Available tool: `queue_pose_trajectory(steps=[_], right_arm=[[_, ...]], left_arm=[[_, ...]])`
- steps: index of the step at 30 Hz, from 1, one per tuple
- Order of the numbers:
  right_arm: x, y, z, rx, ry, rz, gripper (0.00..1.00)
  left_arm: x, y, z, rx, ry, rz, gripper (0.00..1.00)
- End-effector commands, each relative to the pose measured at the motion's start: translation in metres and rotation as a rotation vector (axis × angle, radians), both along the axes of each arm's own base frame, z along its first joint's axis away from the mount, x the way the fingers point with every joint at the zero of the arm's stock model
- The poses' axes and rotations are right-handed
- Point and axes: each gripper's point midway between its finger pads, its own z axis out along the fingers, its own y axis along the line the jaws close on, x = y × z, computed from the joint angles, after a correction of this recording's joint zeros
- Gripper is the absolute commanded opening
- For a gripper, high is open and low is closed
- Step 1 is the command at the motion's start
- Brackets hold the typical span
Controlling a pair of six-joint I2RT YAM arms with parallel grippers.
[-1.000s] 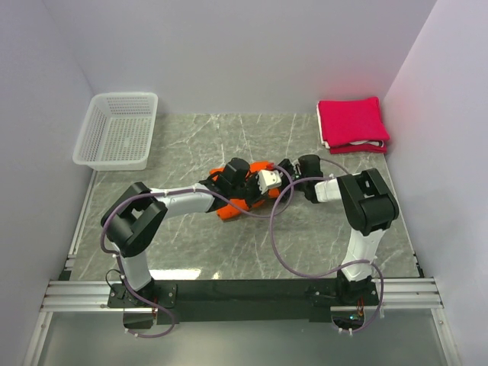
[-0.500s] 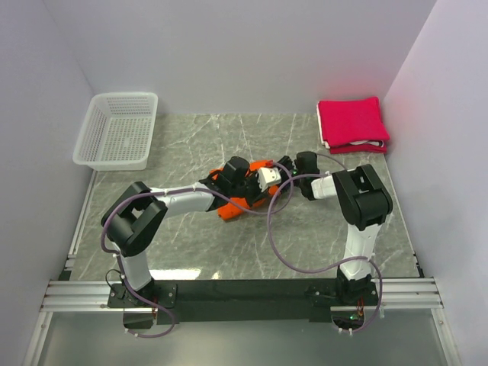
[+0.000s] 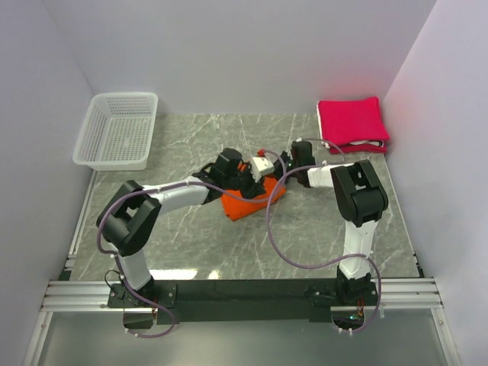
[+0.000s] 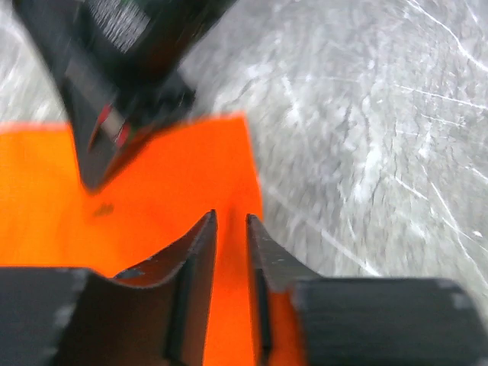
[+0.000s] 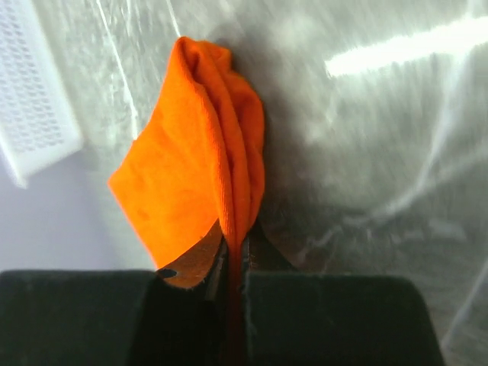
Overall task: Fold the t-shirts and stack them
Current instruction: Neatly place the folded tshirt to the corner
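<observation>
Out at the middle of the bench [image 3: 191,244], the right tool [image 5: 236,245], clenched on the orange shirt [image 3: 248,206], and the left tool [image 4: 229,252], its fingers nearly closed and its grip impossible to tell, had drawn the cloth's edge toward the back wall, so the fold looked under way.

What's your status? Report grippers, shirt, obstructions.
Right gripper shut on the orange t-shirt, bunched. Left gripper slightly open over its flat part. Folded crimson t-shirts and mesh basket stand apart from both arms.
</observation>
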Motion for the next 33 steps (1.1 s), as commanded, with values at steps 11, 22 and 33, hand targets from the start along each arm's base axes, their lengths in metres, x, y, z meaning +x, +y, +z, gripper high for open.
queue_pose_trajectory(steps=[11, 22, 33], right_arm=[[0.088, -0.084, 0.107, -0.663, -0.467, 0.154, 0.00], [0.171, -0.178, 0.164, -0.971, -0.596, 0.091, 0.00], [0.210, -0.215, 0.209, -1.068, -0.662, 0.033, 0.00]], left_arm=[[0.044, 0.116, 0.084, -0.038, 0.078, 0.327, 0.68], [0.038, 0.143, 0.069, 0.054, 0.095, 0.406, 0.81], [0.040, 0.149, 0.056, 0.090, 0.100, 0.426, 0.82]])
